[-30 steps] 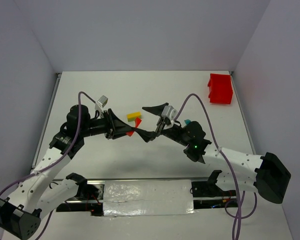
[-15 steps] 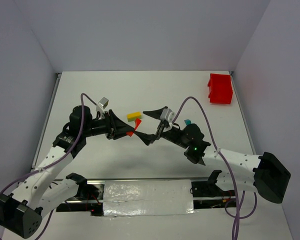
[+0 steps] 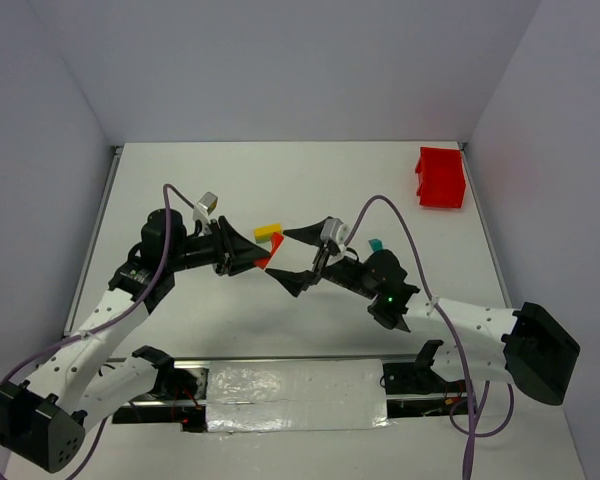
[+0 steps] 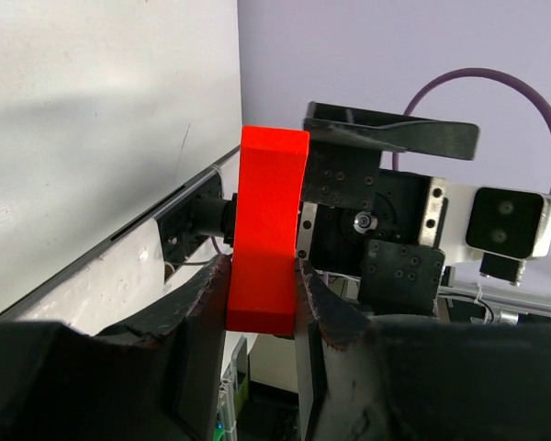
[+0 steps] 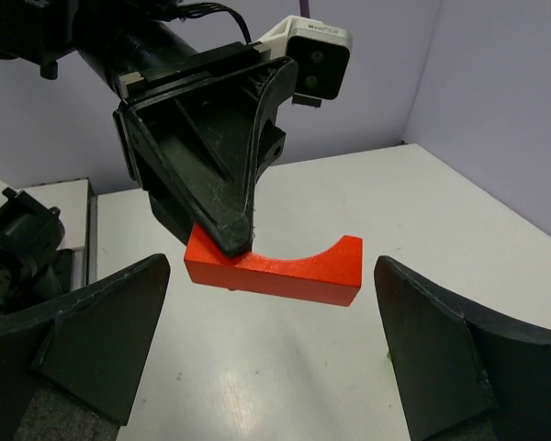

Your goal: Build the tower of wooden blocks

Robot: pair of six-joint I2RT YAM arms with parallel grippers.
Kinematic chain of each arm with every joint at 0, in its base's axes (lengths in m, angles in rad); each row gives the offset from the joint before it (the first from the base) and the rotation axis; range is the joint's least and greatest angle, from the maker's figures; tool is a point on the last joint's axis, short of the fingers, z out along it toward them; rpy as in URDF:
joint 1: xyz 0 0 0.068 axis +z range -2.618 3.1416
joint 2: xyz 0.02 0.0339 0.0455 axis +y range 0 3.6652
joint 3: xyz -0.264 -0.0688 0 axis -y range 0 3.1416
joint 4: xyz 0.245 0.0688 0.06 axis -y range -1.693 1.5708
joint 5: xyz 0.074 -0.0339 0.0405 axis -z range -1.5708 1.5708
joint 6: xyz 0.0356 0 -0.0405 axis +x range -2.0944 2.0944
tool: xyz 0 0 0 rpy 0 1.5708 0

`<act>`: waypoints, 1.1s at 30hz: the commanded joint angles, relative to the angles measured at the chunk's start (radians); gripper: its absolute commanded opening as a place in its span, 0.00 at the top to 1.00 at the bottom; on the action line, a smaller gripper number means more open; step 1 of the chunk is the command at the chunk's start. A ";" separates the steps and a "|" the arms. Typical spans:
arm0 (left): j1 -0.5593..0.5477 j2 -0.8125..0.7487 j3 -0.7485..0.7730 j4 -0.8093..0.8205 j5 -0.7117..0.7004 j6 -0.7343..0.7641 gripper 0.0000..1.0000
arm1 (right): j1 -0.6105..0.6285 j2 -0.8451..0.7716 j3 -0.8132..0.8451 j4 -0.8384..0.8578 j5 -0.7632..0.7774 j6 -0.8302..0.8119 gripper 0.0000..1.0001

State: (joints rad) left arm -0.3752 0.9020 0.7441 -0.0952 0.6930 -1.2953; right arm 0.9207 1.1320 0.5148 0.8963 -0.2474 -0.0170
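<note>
My left gripper (image 3: 263, 254) is shut on a red arch-shaped block (image 3: 271, 250) and holds it by one end above the table, just beside the yellow-green bar (image 3: 268, 232). The left wrist view shows the red block (image 4: 266, 234) clamped between both fingers. My right gripper (image 3: 294, 258) is open and faces the left one, its fingers (image 5: 101, 331) wide on either side of the red block (image 5: 285, 271) without touching it. A teal block (image 3: 375, 244) lies alone behind the right wrist. No stacked pile shows.
A larger red plastic bin (image 3: 440, 178) stands at the far right corner. The white table (image 3: 310, 180) is walled at the back and on both sides. The two arms meet at mid-table.
My left gripper has carried the red block slightly right and away, closer to the yellow-green bar. My right gripper has shifted slightly nearer, so its open fingers straddle the block.
</note>
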 commanded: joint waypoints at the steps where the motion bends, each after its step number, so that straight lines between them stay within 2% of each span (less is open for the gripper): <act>1: 0.005 0.003 0.040 0.071 0.000 -0.021 1.00 | 0.006 -0.034 -0.021 0.056 0.028 0.066 0.00; 7: 0.004 -0.015 0.029 0.126 -0.007 -0.041 1.00 | 0.007 -0.002 -0.041 0.119 0.122 0.091 0.00; 25: 0.004 -0.023 0.008 0.141 -0.007 -0.064 1.00 | 0.041 0.095 0.041 0.197 0.117 0.061 0.01; 27: 0.005 -0.023 0.006 0.144 -0.006 -0.067 1.00 | 0.041 0.103 0.047 0.204 0.117 0.052 0.03; 28: 0.005 -0.023 0.005 0.147 -0.003 -0.068 1.00 | 0.040 0.106 0.051 0.208 0.119 0.042 0.07; 33: 0.004 -0.028 -0.005 0.144 -0.001 -0.068 1.00 | 0.040 0.115 0.036 0.259 0.178 0.026 0.10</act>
State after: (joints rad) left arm -0.3752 0.8986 0.7441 -0.0048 0.6777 -1.3453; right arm 0.9516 1.2461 0.5182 1.0409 -0.1242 0.0364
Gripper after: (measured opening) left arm 0.415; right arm 0.910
